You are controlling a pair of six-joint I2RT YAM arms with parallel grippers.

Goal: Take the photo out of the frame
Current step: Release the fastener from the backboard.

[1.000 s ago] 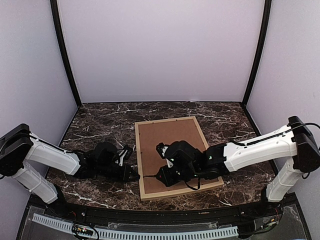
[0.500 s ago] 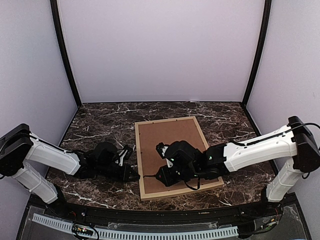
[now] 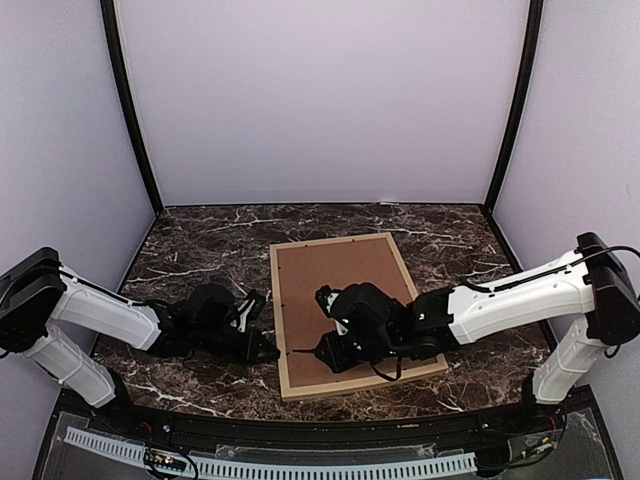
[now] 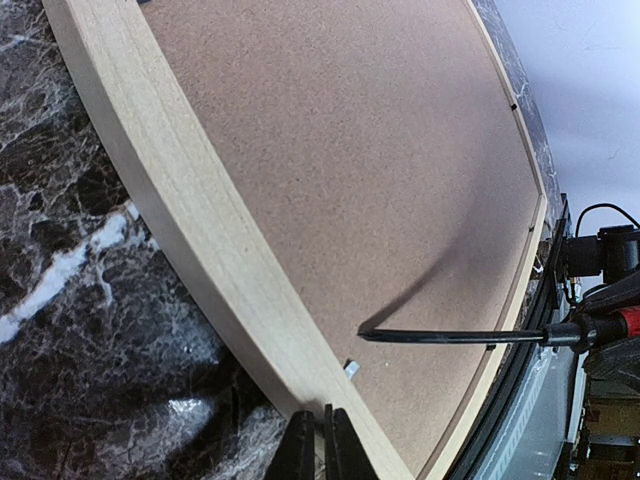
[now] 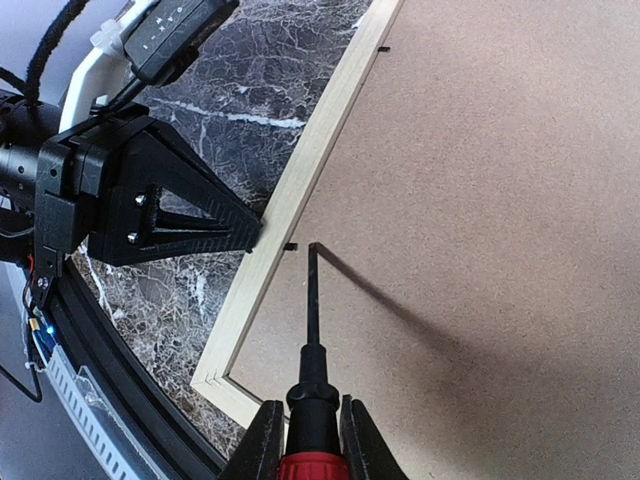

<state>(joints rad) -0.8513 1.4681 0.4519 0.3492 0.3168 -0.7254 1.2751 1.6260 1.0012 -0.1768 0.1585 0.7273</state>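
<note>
The frame point(image 3: 276, 310) lies face down on the table, a thin light wood moulding around the brown backing board point(image 3: 345, 275). The photo is hidden under the board. My right gripper point(image 5: 312, 430) is shut on a red-handled screwdriver point(image 5: 313, 330). The screwdriver's black tip rests on the board beside a small retaining tab point(image 5: 290, 244) at the left rail point(image 5: 300, 190). My left gripper point(image 4: 322, 445) is shut, with its tips against the outer side of that rail point(image 4: 180, 210). It also shows in the right wrist view point(image 5: 170, 215). The screwdriver shaft point(image 4: 450, 336) and a metal tab point(image 4: 351, 369) show in the left wrist view.
The dark marble table point(image 3: 200, 250) is enclosed by lilac walls at the back and both sides. A black rail point(image 3: 300, 425) runs along its near edge, close to the frame's near corner point(image 5: 215, 378). Both arms lie low over the near half of the table.
The right wrist has shifted very slightly over the board; the screwdriver tip stays by the left rail. The left arm has not moved.
</note>
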